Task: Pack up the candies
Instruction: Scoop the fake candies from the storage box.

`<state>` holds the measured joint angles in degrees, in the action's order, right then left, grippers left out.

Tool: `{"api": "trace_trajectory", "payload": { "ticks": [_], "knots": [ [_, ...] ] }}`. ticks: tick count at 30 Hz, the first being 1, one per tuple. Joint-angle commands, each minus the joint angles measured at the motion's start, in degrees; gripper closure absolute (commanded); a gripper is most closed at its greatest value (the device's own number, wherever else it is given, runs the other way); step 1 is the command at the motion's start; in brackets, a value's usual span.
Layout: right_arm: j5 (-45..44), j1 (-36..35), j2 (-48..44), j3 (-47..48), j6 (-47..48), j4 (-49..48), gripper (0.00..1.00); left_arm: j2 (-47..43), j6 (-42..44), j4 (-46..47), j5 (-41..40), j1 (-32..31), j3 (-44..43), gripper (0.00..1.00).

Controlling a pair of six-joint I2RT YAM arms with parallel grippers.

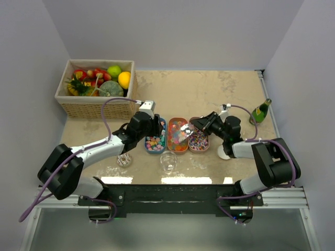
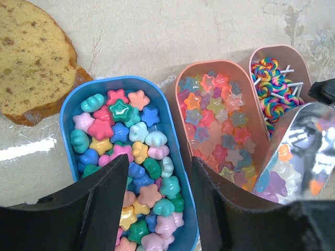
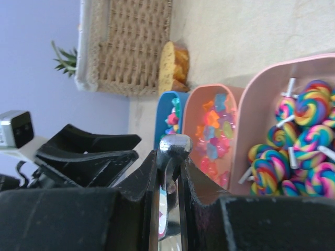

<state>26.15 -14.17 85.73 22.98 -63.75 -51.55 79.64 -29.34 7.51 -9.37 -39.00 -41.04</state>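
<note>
the right gripper [image 3: 170, 167], clamping a scoop [image 2: 306, 125] of candies [image 2: 281, 175] just ahead of it, should be keeping it level while the wide left gripper [image 2: 158, 170] is hovering over the blue tray [image 2: 65, 112].

A wicker basket [image 1: 94, 109] holds fruit [image 1: 124, 79]. A round cookie [image 2: 31, 57] sits just in front of the basket. A clear glass stands nearer still, and a green bottle [image 1: 260, 111] is far right of it.
</note>
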Motion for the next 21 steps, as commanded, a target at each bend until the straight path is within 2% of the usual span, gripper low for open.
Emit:
{"api": "trace_trajectory", "payload": {
  "ticks": [1,6,12,15,21],
  "knots": [
    [5.31,0.20,-1.71,-0.39,-4.28,-7.69,1.00,-2.47,0.78,-0.47,-1.80,0.16,-2.29,0.44],
    [8.39,0.20,-2.94,-0.13,-4.20,-7.34,1.00,-3.61,1.04,-0.92,-3.03,0.24,-1.94,0.44],
    [9.71,-0.06,-8.21,-0.57,0.19,0.74,1.00,-4.31,1.57,-1.27,-3.73,0.24,-1.85,0.44],
    [9.45,-0.76,-11.19,-0.04,3.35,8.63,1.00,-4.40,1.74,-1.27,-3.91,0.24,-1.85,0.44],
    [7.60,-3.13,-13.31,-0.22,6.18,13.93,1.00,-4.23,1.75,-1.35,-4.17,0.24,-1.85,0.43]
  ]
}}
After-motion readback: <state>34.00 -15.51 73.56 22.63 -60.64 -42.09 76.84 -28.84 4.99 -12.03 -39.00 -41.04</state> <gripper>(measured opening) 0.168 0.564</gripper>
